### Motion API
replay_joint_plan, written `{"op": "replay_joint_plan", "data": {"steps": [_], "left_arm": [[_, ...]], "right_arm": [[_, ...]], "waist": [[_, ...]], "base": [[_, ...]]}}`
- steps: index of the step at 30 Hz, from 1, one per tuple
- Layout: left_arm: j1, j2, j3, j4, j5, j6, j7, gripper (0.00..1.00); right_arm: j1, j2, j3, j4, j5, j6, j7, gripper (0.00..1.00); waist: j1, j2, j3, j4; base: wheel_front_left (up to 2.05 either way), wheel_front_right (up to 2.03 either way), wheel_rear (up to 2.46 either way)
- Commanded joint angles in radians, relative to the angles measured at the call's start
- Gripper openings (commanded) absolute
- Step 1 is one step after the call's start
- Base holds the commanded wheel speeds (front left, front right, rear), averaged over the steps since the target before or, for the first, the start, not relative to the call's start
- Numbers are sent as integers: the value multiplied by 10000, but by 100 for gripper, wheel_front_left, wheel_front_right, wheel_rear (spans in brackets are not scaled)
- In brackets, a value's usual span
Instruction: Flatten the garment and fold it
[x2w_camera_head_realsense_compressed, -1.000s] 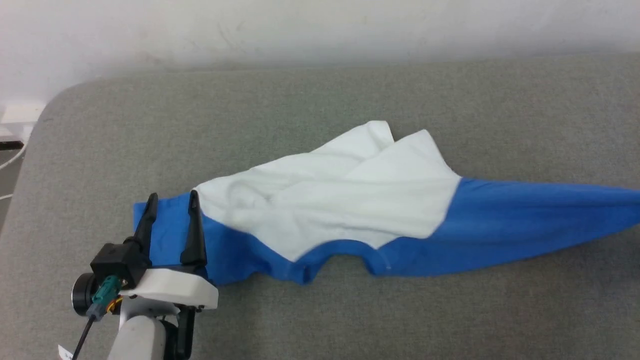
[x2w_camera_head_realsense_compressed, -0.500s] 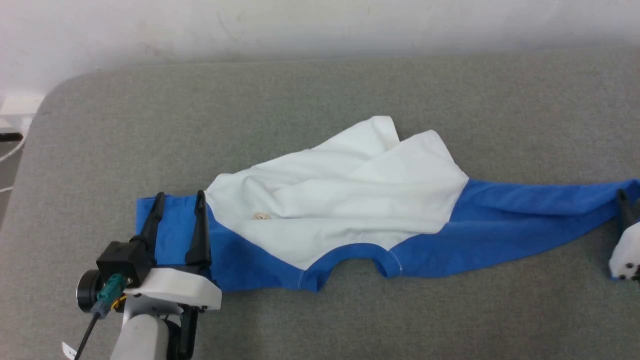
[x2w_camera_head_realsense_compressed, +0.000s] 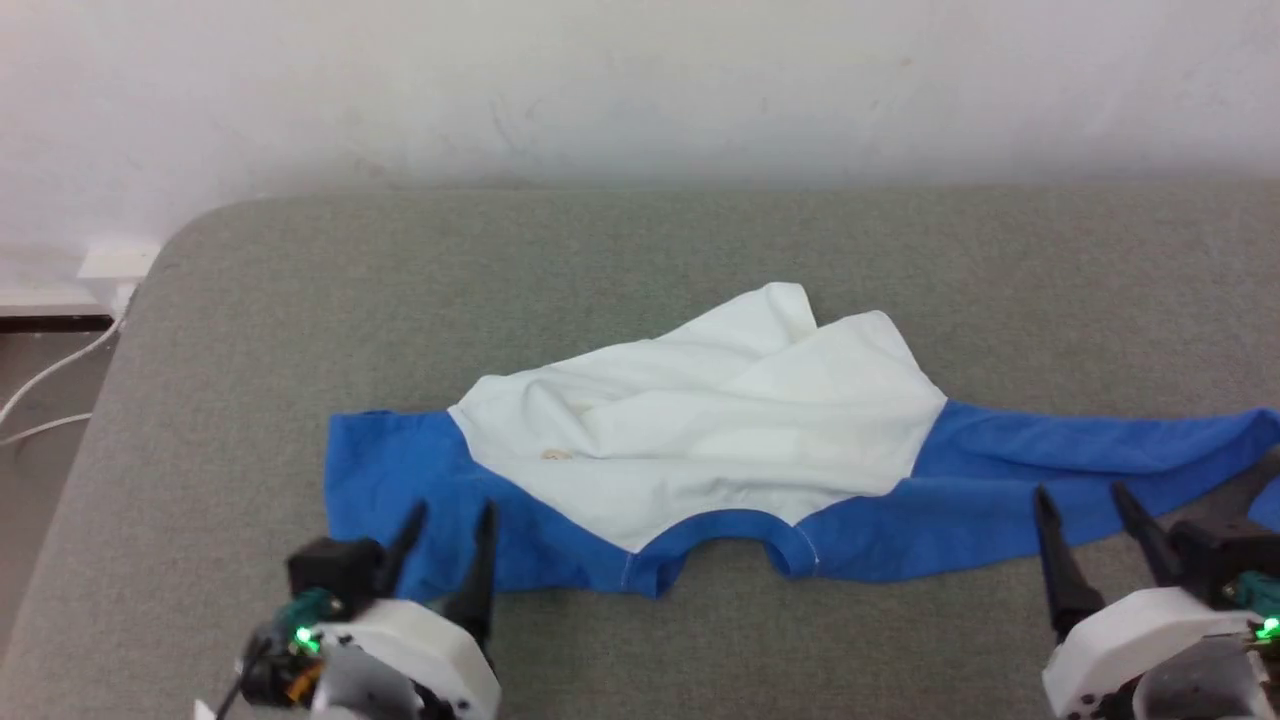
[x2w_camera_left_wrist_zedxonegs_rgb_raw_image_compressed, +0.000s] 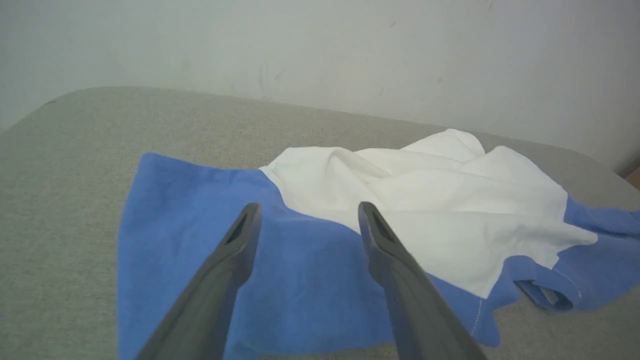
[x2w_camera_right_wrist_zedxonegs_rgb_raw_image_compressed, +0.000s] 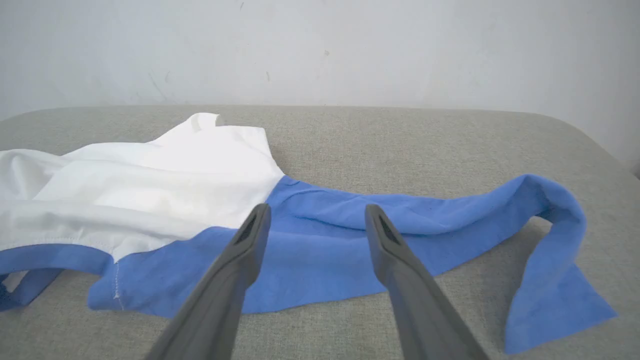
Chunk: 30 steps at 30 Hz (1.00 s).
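Grey padded surface (x2w_camera_head_realsense_compressed: 640, 250) against a scuffed white wall (x2w_camera_head_realsense_compressed: 640, 80) — white cables (x2w_camera_head_realsense_compressed: 50, 375) at left.

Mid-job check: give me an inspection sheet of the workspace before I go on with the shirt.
Surface: grey padded surface, rounded corner at the far left.
Job's things: garment spread sideways; white body bunched in folds; left sleeve flat; right sleeve with its end turned back.
Clutter: nothing seen.
Pincers: left pincer open, empty, pointing over the left sleeve; right pincer open, empty, at the right sleeve's near edge.
Cables: white cables on the floor left of the surface.
Surroundings: pale wall behind.
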Motion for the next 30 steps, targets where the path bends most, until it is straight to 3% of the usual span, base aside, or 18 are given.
{"op": "replay_joint_plan", "data": {"steps": [1, 4, 11, 16, 30], "left_arm": [[260, -78, -100, 34, -161, -58, 467, 100], [642, -240, -201, -32, -1057, 204, 2537, 100], [705, -367, -287, -253, -2066, 935, 4124, 100], [443, -399, -194, -210, -2716, 1263, 4211, 100], [-358, -406, -71, 469, -3534, 1128, 3327, 100]], "right_arm": [[111, 26, 113, -113, 81, -11, 76, 100], [297, 53, 508, -276, 8, -11, 297, 100], [168, 63, 728, -327, 133, -11, 347, 100], [-45, 64, 896, -254, 210, -11, 315, 100], [-338, 65, 1134, -68, 347, -11, 264, 100]], "waist": [[1, 0, -45, 87], [1, 0, 25, 197], [1, 0, 294, 262], [1, 0, 512, 158], [1, 0, 930, -69]], "base": [[0, 0, 0], [0, 0, 0], [0, 0, 0], [0, 0, 0], [0, 0, 0]]}}
